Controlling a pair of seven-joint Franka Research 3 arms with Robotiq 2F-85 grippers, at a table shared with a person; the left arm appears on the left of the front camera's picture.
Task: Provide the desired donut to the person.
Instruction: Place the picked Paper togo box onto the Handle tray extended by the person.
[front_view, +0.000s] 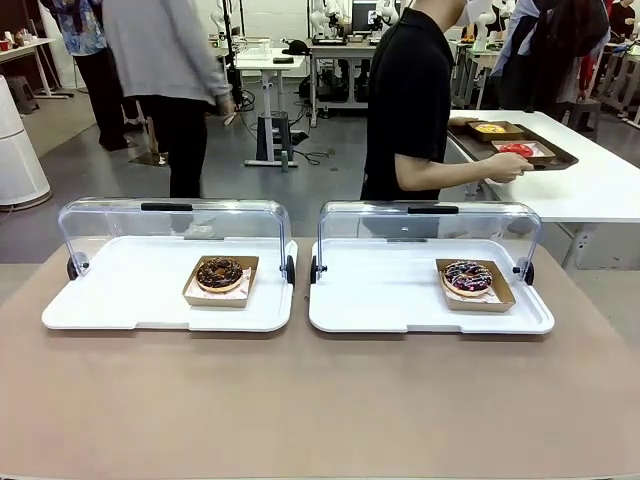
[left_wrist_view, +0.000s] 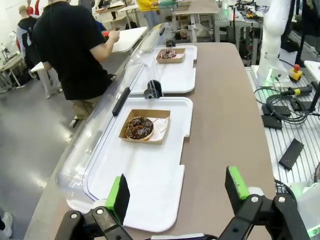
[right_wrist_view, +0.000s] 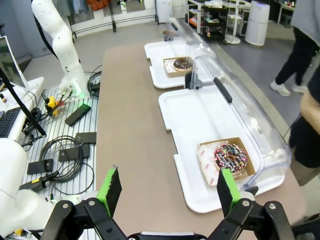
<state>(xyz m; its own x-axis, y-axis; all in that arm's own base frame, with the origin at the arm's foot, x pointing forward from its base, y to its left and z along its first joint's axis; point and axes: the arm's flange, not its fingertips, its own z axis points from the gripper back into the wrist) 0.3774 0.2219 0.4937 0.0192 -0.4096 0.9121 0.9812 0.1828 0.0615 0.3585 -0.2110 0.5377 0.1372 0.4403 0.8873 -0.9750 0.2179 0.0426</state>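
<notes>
A chocolate donut (front_view: 219, 273) with pale crumbs lies in a cardboard tray on the left white tray (front_view: 120, 290); the left wrist view shows this chocolate donut (left_wrist_view: 138, 128) ahead of my open left gripper (left_wrist_view: 177, 192). A dark donut with coloured sprinkles (front_view: 467, 277) lies in its cardboard tray on the right white tray (front_view: 380, 295); the sprinkled donut (right_wrist_view: 230, 157) sits ahead and right of my open right gripper (right_wrist_view: 167, 187). The person (front_view: 410, 100) in a black T-shirt stands behind the right tray, turned sideways, one hand on a brown tray (front_view: 510, 143) on a far table.
Both white trays have clear domed lids (front_view: 175, 222) standing open at the far side. The brown tabletop (front_view: 320, 400) is bare in front of the trays. Another person in a grey sweater (front_view: 160, 60) walks behind the left tray. Cables and boxes (right_wrist_view: 65, 145) lie beside the table.
</notes>
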